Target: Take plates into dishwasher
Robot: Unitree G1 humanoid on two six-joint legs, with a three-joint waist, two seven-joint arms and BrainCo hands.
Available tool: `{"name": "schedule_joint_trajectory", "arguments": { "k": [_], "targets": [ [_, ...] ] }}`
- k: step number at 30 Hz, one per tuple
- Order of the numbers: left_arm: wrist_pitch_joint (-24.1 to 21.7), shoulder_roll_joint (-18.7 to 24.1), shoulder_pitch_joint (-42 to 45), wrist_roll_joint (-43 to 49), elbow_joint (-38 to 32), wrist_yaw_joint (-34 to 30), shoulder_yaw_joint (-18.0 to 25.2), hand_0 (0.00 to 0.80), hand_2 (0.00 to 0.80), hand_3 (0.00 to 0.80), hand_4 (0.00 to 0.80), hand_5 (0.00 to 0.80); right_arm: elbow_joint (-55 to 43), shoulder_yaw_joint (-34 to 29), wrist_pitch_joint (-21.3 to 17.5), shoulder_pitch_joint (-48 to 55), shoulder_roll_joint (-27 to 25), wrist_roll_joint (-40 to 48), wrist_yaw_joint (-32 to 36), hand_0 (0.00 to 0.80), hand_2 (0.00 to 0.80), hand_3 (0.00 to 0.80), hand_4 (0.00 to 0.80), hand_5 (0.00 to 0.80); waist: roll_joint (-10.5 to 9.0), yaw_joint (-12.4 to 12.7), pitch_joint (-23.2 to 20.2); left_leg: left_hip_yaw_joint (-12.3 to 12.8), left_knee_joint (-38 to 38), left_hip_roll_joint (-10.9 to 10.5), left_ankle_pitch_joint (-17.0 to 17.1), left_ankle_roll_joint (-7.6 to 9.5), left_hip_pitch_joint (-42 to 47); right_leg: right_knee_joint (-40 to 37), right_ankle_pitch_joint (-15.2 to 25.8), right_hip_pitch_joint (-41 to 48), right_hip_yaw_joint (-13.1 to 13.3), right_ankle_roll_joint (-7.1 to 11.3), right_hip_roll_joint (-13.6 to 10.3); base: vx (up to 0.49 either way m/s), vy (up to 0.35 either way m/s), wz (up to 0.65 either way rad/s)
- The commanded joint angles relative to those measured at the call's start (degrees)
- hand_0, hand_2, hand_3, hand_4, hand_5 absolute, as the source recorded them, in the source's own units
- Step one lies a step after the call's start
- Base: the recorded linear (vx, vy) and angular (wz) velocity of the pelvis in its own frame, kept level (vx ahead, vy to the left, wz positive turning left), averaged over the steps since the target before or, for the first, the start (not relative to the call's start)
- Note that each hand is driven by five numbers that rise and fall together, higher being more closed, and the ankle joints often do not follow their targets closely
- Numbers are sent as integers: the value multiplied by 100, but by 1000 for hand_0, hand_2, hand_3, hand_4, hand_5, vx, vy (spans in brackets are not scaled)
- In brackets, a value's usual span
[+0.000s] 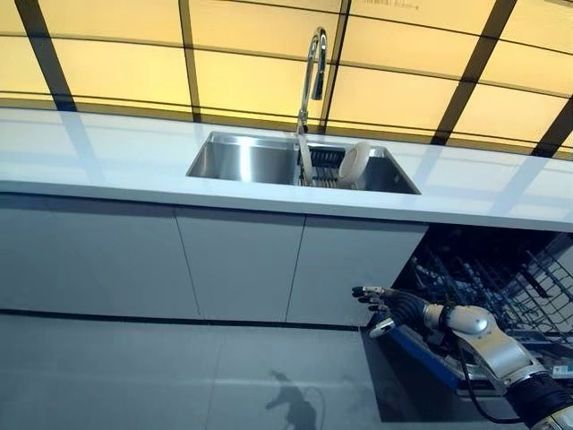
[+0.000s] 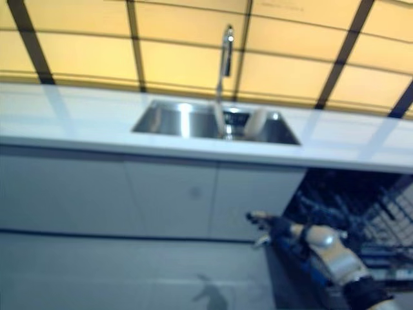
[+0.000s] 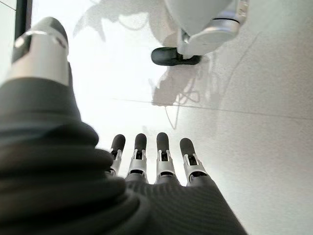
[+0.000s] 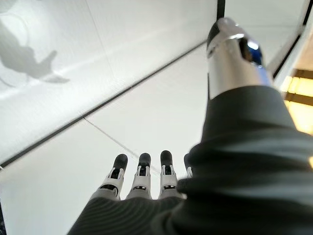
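Note:
A white plate (image 1: 353, 164) stands on edge in a dark rack inside the steel sink (image 1: 242, 161), right of the tap (image 1: 312, 81). The open dishwasher (image 1: 501, 287) with its dark wire rack is at the lower right, under the counter. My right hand (image 1: 385, 309) is open and empty, held out in front of the cabinet doors left of the dishwasher rack; its wrist view shows straight fingers (image 4: 142, 171) over the cabinet front. My left hand (image 3: 151, 156) shows only in its wrist view, open and empty, hanging over the floor.
A white counter (image 1: 107, 161) runs across the view with white cabinet doors (image 1: 242, 260) below it. Yellow tiled wall panels (image 1: 251, 54) stand behind the sink. Grey floor (image 1: 179, 376) lies in front of the cabinets.

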Motion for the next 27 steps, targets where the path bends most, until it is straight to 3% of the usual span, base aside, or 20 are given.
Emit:
{"name": "schedule_joint_trajectory", "arguments": {
  "k": [1,2,4,6,8,16,22,27],
  "targets": [
    [167,102,151,238,-12,75,219,0,0,0,0,0,-43,-793,-149,-485,-493,483,-480,0,0,0,0,0,-118,-12,-13,-235,640,391,-922,-392,479,148,1180,-24,68,-280,85,185,-290,47],
    [202,118,151,257,0,54,246,0,0,0,0,0,20,-831,-163,-548,-452,449,-526,0,0,0,0,0,-169,22,0,-204,753,394,-1027,-354,439,237,1032,66,27,-306,56,115,-227,43],
    [302,112,257,86,54,87,373,0,0,0,0,0,33,-938,-42,-639,-518,501,-825,0,0,0,0,0,-195,-53,-9,-14,839,654,-1139,-550,673,673,994,144,102,-264,-32,187,-171,47],
    [337,71,350,31,100,11,511,0,0,0,0,0,72,-1041,-68,-561,-576,293,-891,0,0,0,0,0,-169,-75,-63,88,609,822,-1079,-671,926,720,954,254,54,-246,-55,179,-111,45],
    [167,-68,477,144,183,27,574,0,0,0,0,0,201,-1118,-130,-612,-717,339,-1047,0,0,0,0,0,-194,-25,-146,186,267,907,-863,-794,1020,290,997,635,-4,-255,33,163,-128,42],
    [114,-148,477,17,248,226,507,0,0,0,0,0,640,-1293,-243,-1371,-905,345,-2013,0,0,0,0,0,-58,37,-232,311,-109,938,-590,-973,935,100,869,949,-148,-152,3,64,-24,-15],
    [144,-71,359,54,326,234,363,0,0,0,0,0,875,-1603,-81,-1976,-1242,734,-3812,0,0,0,0,0,-10,-15,-247,336,-109,940,-614,-978,938,370,780,813,-233,-104,-62,57,-26,-17],
    [84,-58,272,159,361,167,139,0,0,0,0,0,1067,-1379,-29,-2504,-1534,767,-4175,0,0,0,0,0,-3,-28,-294,353,-109,924,-680,-987,1053,454,823,710,-298,-67,-131,82,-21,3]
  ]
}}
